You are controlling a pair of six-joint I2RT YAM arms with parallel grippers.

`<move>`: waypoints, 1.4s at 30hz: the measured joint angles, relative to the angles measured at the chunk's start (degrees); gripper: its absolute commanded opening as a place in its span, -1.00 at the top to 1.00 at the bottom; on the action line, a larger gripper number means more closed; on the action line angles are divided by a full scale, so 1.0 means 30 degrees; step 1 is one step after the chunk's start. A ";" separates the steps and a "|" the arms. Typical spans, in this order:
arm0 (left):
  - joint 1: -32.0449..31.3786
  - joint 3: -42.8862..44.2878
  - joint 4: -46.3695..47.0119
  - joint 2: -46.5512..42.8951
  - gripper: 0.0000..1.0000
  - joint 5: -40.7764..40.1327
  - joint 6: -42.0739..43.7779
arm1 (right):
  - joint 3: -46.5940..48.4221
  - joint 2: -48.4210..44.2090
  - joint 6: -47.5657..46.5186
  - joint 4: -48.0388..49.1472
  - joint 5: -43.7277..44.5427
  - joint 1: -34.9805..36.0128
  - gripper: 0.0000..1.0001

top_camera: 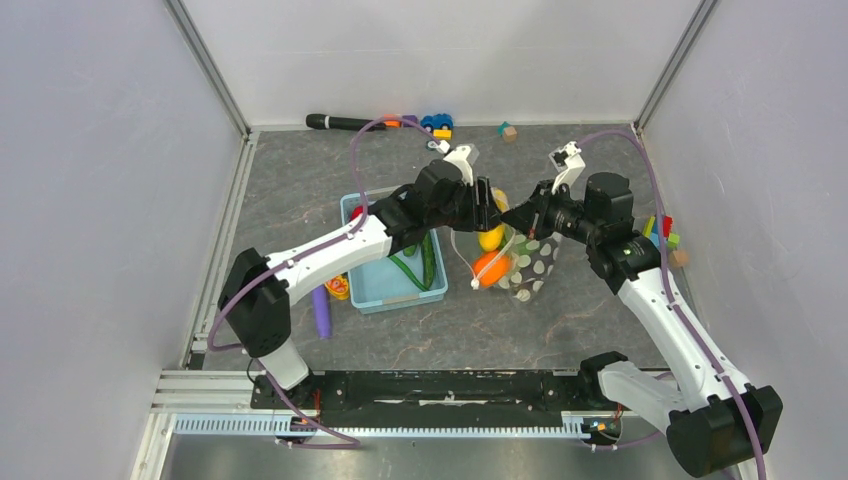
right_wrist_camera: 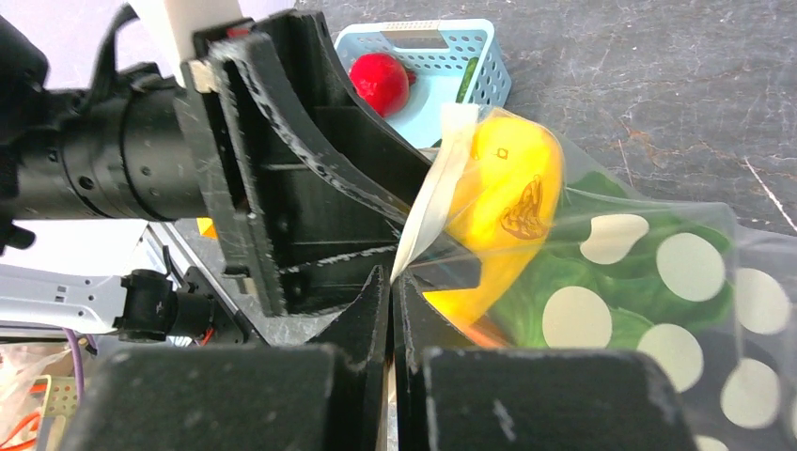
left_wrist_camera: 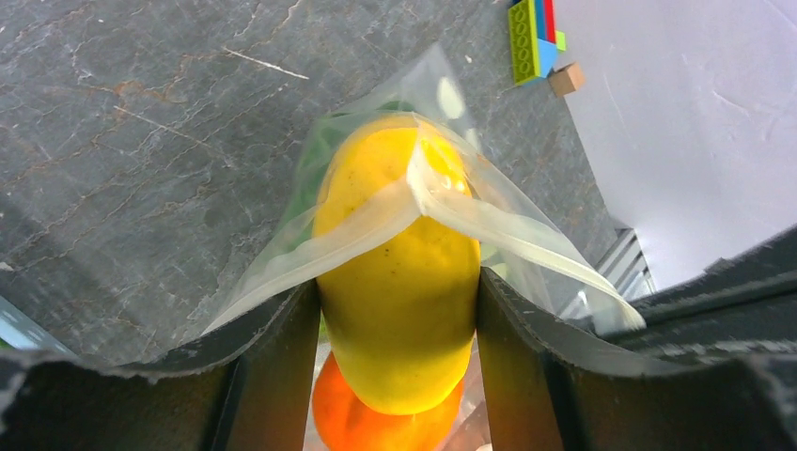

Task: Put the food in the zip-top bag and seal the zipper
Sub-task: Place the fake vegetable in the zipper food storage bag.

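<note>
The left gripper (left_wrist_camera: 397,287) has its fingers clamped on the yellow rounded plastic toy fruit (left_wrist_camera: 395,357), which is half inside the mouth of the clear polka-dotted zip-top bag (right_wrist_camera: 658,282). The right gripper (right_wrist_camera: 392,282) holds this bag with its fingers pressed together on the white zipper strip (right_wrist_camera: 428,188). I think a hard push could pull the thin film out of this pinch, so the mouth would collapse and the fruit would fall out.

the fingers (left_wrist_camera: 268,376) are matte black plastic, scuffed along ridged edges. behind them the left arm (top_camera: 330,250) and right arm (top_camera: 665,305) wear white shells, black joints and looping purple cables (top_camera: 353,175).
</note>
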 measured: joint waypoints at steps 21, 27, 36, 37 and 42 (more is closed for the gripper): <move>-0.0423 -0.0022 -0.0117 0.0517 -0.06 -0.0561 0.0495 | 0.0000 0.0000 0.1005 0.0437 -0.0707 -0.0044 1.00; -0.0423 -0.0568 -0.0670 -0.0729 -0.52 -0.0087 0.1727 | 0.0000 0.0007 0.0991 0.0583 -0.0707 -0.0240 1.00; -0.0423 -0.0568 -0.2375 -0.2994 -0.99 0.0831 0.3388 | 0.0000 0.0073 0.0991 0.0976 -0.0721 -0.0393 1.00; -0.0423 -0.0568 -0.2543 -0.3169 -0.99 0.0852 0.3526 | 0.0000 0.0080 0.0991 0.1027 -0.0729 -0.0393 1.00; -0.0423 -0.0568 -0.3220 -0.3927 -0.99 0.1064 0.4014 | 0.0000 0.0095 0.0984 0.1151 -0.0794 -0.0459 1.00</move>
